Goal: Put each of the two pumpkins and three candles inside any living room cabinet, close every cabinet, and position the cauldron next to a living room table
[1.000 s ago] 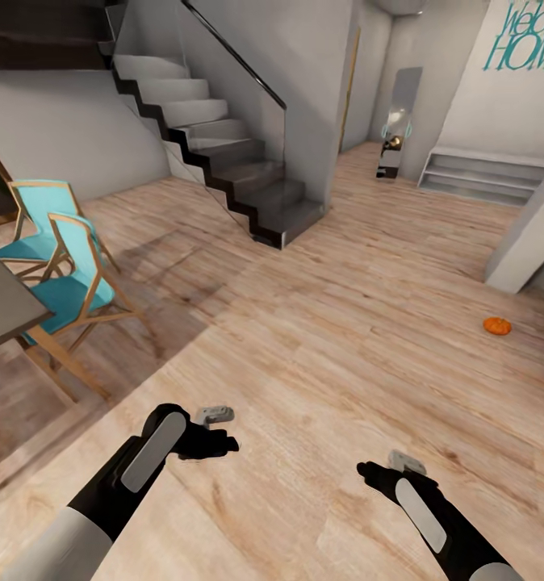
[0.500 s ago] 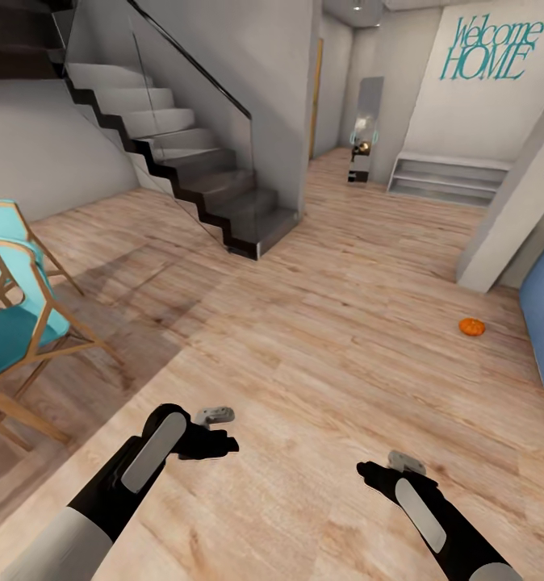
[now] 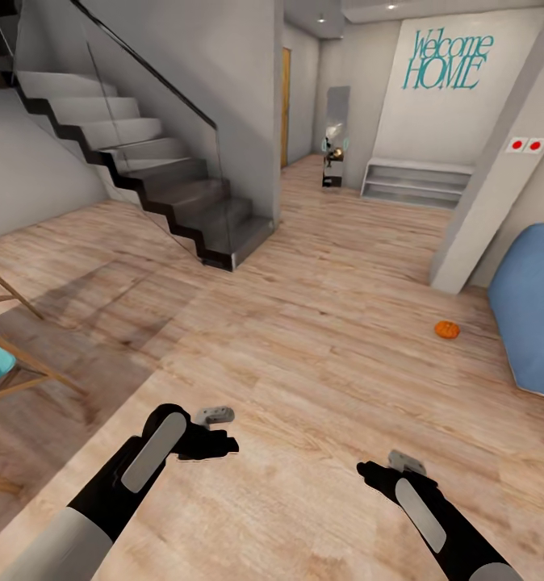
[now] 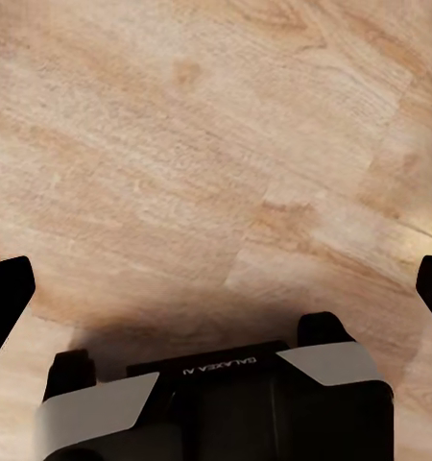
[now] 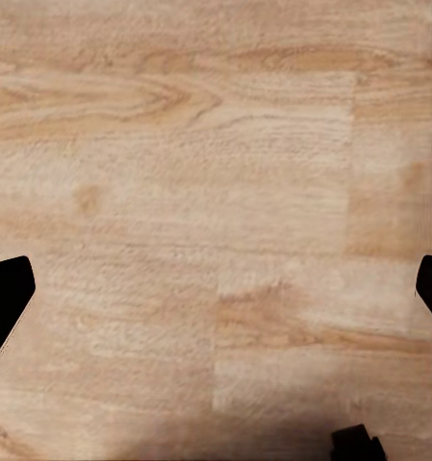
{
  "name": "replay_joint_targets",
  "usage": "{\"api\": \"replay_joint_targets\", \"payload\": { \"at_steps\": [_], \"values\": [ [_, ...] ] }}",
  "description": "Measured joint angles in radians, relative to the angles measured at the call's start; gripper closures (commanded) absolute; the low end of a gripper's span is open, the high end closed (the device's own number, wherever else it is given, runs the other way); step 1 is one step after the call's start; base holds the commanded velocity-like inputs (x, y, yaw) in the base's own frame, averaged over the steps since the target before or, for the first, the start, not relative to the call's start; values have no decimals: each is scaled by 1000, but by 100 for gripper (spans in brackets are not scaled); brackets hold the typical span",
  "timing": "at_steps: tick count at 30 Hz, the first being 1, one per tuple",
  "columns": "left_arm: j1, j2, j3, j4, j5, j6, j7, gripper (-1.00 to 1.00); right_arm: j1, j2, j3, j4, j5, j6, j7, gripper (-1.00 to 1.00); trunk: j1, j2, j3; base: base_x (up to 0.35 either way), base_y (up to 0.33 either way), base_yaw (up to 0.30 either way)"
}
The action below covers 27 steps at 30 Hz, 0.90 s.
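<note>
head view: light wood floor [image 3: 320, 355] everywhere, grey stairs [image 3: 167, 194] far left, a teal "welcome home" sign [image 3: 441, 60] on the back wall. one pumpkin [image 3: 446, 329] sits on the floor at right, near a blue beanbag [image 3: 534, 315]. both arms hang low over bare planks.

left wrist: left gripper [image 4: 216, 288] spread wide over floor.

right wrist: right gripper [image 5: 216, 288] spread wide too.

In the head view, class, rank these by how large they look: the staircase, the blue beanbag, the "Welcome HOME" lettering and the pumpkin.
Largest to smallest, as they look:
1. staircase
2. blue beanbag, partly cut off at the picture's edge
3. "Welcome HOME" lettering
4. pumpkin
The lettering is farther away, so its true size against the beanbag is unsure.
</note>
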Motion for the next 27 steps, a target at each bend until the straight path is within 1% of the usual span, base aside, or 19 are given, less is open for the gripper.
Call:
{"api": "replay_joint_targets", "payload": {
  "at_steps": [9, 13, 16, 23, 27],
  "values": [
    [0, 0, -1, 0, -1, 0, 0, -100, 0, -1, 0, 0, 0, -2, 0, -100, 0, 0, 7, 267, -5, -57],
    [0, 0, -1, 1, -1, 0, 0, -100, 0, -1, 0, 0, -1, -50, 0, -100, 0, 0, 12, 269, 0, -84],
    [0, 0, -1, 2, -1, 0, 0, -100, 1, -1, 0, 0, -2, -65, -1, -100, 0, 0, 17, 282, 0, -89],
    [0, 0, -23, 2, -1, 0, 1, -100, 1, -1, 0, 0, -3, -74, -1, -100, 0, 0, 28, 301, 0, -90],
    [0, 0, -27, 2, -2, 0, 1, -100, 1, -1, 0, 0, -3, -75, -1, -100, 0, 0, 34, 311, 0, -90]
  ]
}}
